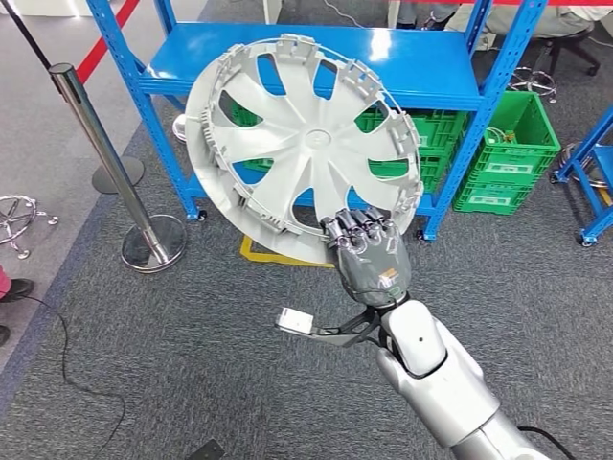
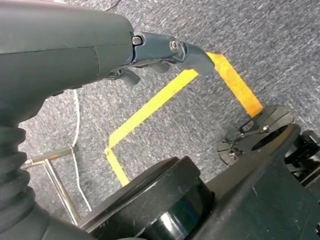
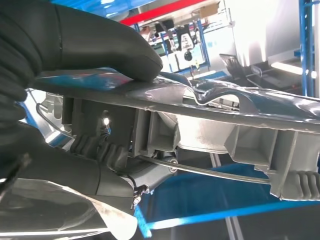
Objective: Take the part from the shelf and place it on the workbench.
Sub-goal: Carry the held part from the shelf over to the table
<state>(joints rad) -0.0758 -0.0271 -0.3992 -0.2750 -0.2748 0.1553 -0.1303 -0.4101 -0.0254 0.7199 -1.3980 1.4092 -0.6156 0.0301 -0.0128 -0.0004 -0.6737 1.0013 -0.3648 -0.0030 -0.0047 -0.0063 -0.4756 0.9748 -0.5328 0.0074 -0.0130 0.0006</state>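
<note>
**Carry the wheel cover clear of the shelf without letting it swing**

At the far left of the head view stand a stanchion post (image 1: 108, 153) and its round base on the grey carpet; any turn toward that side should keep the wide disc away from it. The left hand (image 2: 166, 50) hangs low over the carpet and yellow floor tape (image 2: 151, 105), its fingers extended and holding nothing, so it is free to help if the load tips.

In the middle, the part, a silver wheel cover (image 1: 304, 144), is already off the blue shelf (image 1: 426, 67) and held up in the air in front of it, tilted, its clip-lined back facing the camera. The right hand (image 1: 367, 254) grips it at the lower rim alone: the right wrist view shows the thumb (image 3: 102, 45) pressed on one face and the fingers (image 3: 94, 150) curled under the other.

A one-edge hold on so broad a disc is likely to let it pivot, so the arm should move slowly and keep the pinch firm. To the right sit green crates (image 1: 506, 158) under the shelf. The worktop is out of sight, so the robot probably has to turn before setting the cover down flat.
</note>
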